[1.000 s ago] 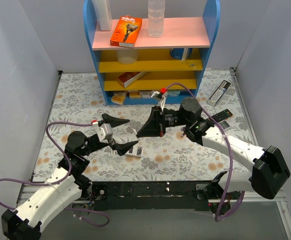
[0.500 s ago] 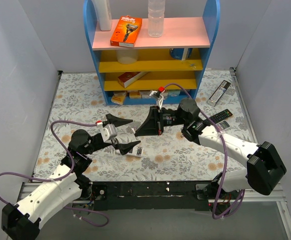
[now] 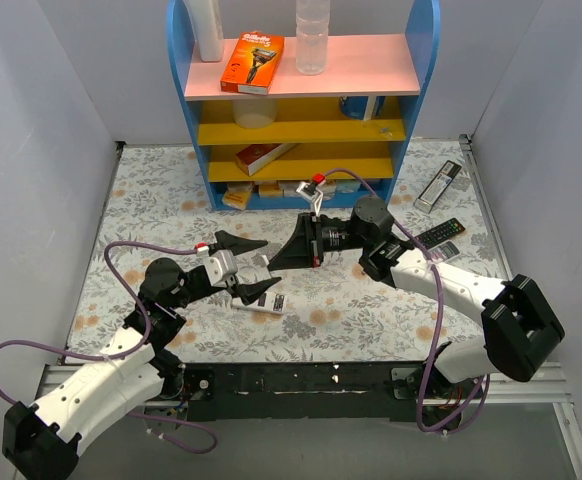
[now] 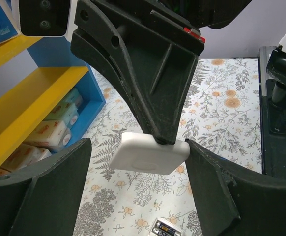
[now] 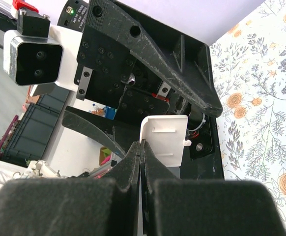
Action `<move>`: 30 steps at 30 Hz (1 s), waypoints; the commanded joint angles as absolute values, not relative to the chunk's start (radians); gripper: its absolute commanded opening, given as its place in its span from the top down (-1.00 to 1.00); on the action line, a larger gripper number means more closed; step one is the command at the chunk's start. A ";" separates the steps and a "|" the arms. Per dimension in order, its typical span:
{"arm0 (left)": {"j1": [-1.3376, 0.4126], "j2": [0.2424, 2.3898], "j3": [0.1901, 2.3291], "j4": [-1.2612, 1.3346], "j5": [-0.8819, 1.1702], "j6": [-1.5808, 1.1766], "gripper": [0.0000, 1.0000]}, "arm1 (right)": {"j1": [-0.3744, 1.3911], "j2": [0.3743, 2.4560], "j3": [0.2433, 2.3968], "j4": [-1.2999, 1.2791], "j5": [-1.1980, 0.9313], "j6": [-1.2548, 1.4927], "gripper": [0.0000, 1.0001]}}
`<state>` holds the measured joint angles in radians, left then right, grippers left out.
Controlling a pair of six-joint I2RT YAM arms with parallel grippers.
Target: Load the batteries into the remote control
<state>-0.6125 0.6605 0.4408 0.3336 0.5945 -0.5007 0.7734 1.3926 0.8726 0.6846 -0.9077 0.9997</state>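
Observation:
The white remote control [image 3: 262, 304] lies on the floral table, back up. Its open compartment shows two batteries [image 4: 165, 228] in the left wrist view. My right gripper [image 3: 275, 265] is shut on a thin white battery cover [image 4: 150, 153] and holds it above the table. The cover's inner side with clips shows in the right wrist view [image 5: 165, 140], pinched at its edge by my right gripper [image 5: 140, 147]. My left gripper [image 3: 247, 266] is open. In the left wrist view my left gripper [image 4: 138, 150] has a finger on each side of the cover, not touching it.
A blue shelf unit [image 3: 302, 110] with yellow and pink boards stands at the back, holding boxes and a bottle. A silver remote [image 3: 438, 185] and a black remote [image 3: 437, 236] lie at the right. The black rail runs along the near edge.
My right gripper has moved left with the cover. My left gripper has moved right, so the cover now hangs between its open fingers.

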 commanded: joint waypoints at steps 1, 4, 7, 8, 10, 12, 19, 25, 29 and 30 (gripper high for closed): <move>-0.621 0.661 0.471 0.354 0.581 -0.474 -0.41 | 0.765 1.391 0.870 0.770 -0.904 1.037 0.97; -0.623 0.663 0.468 0.353 0.584 -0.474 -0.28 | 0.761 1.391 0.867 0.779 -0.904 1.048 0.97; -0.623 0.663 0.460 0.353 0.581 -0.472 -0.21 | 0.755 1.393 0.858 0.799 -0.900 1.072 0.97; -0.623 0.663 0.459 0.353 0.581 -0.472 -0.19 | 0.753 1.393 0.854 0.819 -0.902 1.080 0.97; -0.623 0.664 0.457 0.351 0.583 -0.472 -0.13 | 0.750 1.396 0.848 0.833 -0.902 1.098 0.97; -0.624 0.663 0.456 0.353 0.583 -0.472 -0.04 | 0.749 1.394 0.845 0.836 -0.902 1.100 0.97; -0.624 0.675 0.462 0.341 0.581 -0.472 0.24 | 0.747 1.401 0.844 0.813 -0.900 1.098 0.97; -0.624 0.724 0.494 0.241 0.577 -0.472 0.36 | 0.742 1.376 0.909 0.530 -0.873 0.935 0.56; -0.624 0.750 0.518 0.180 0.575 -0.482 0.43 | 0.742 1.353 0.998 0.226 -0.757 0.721 0.10; -0.624 0.755 0.522 0.170 0.575 -0.486 0.44 | 0.742 1.348 1.012 0.191 -0.740 0.672 0.02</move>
